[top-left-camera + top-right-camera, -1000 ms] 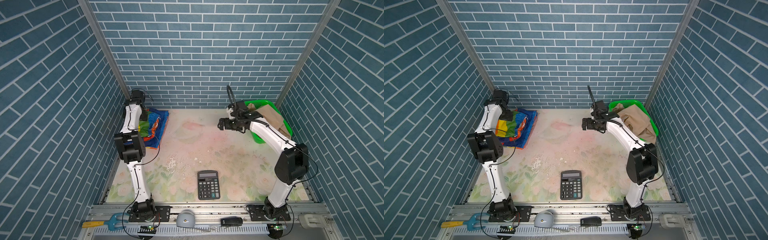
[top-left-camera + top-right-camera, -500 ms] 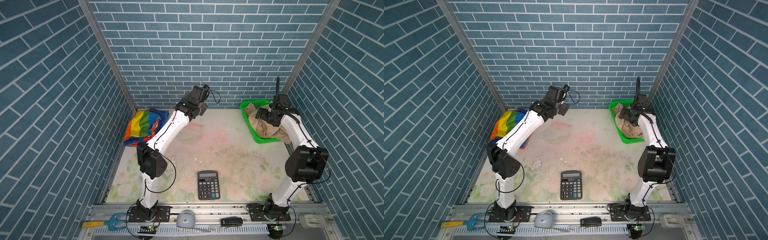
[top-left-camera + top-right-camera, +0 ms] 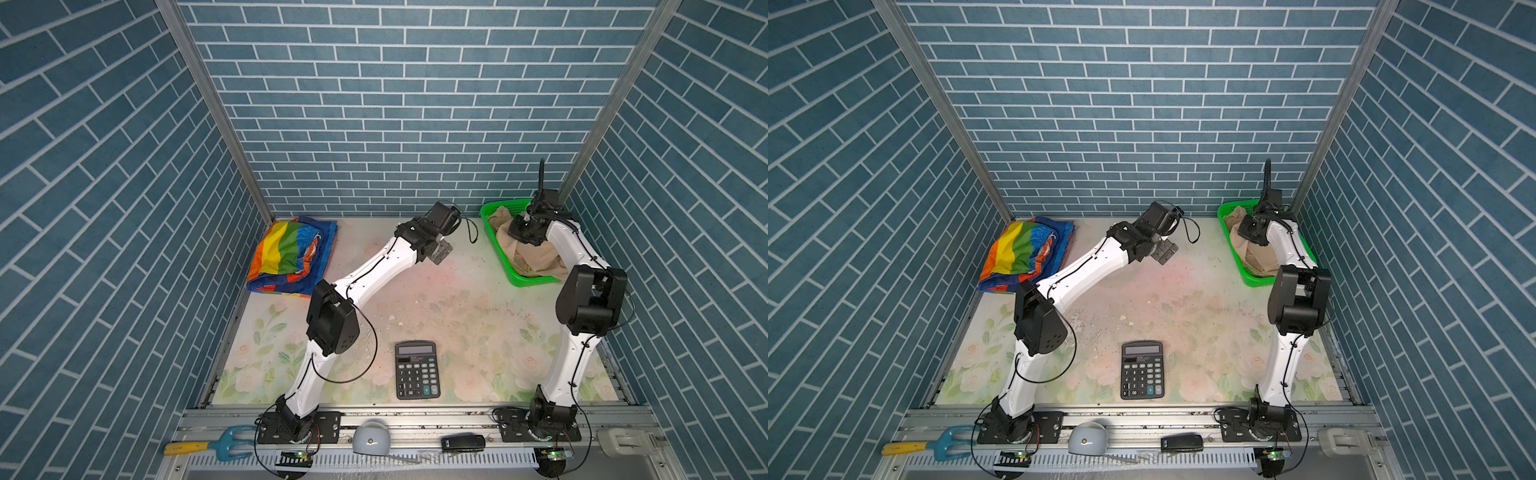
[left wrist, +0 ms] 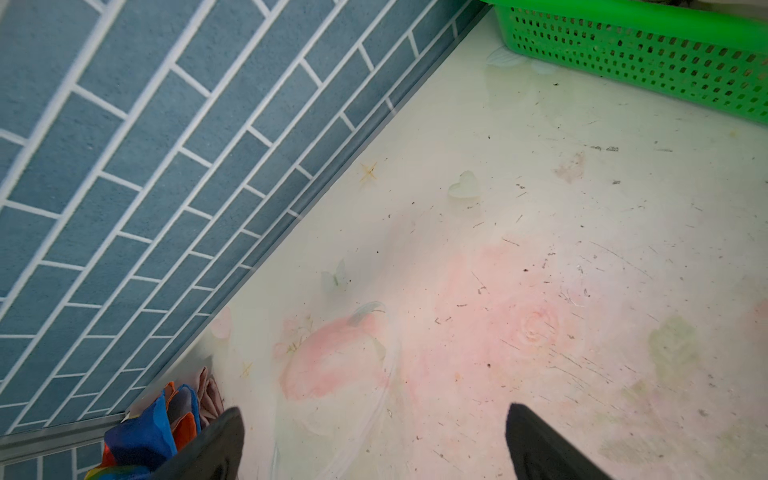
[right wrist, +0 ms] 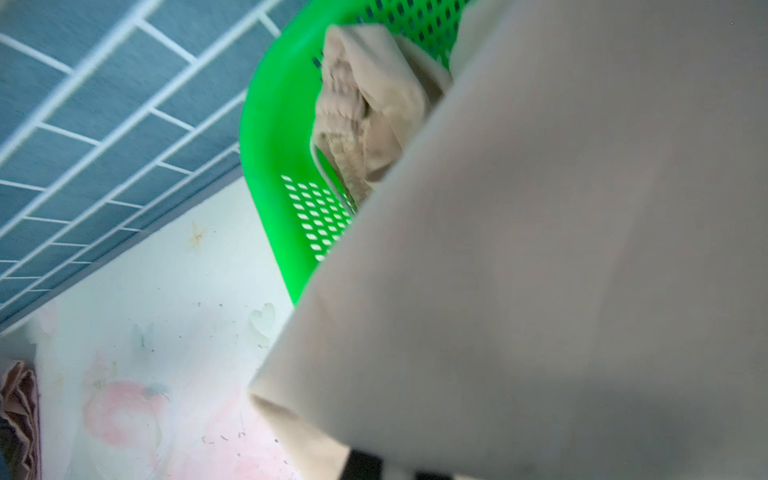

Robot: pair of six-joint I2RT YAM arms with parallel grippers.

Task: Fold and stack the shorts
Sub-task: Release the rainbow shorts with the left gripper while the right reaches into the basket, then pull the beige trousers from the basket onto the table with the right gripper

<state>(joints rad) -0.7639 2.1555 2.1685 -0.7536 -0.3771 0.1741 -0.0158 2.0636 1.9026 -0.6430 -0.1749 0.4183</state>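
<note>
Three pairs of shorts: striped and pink shorts (image 3: 286, 249) heaped at back-left corner of bench (image 3: 457, 316), beige shorts (image 3: 536, 258) in green basket (image 3: 528, 281) at back right. Right jaws clamped tight on beige shorts; left jaws spread wide, empty, above bare bench.

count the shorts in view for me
3. Rainbow-striped shorts lie folded at the far left corner; a pink pair peeks out at their edge, mostly hidden; beige shorts sit in the green basket. More could be hidden underneath.
</note>
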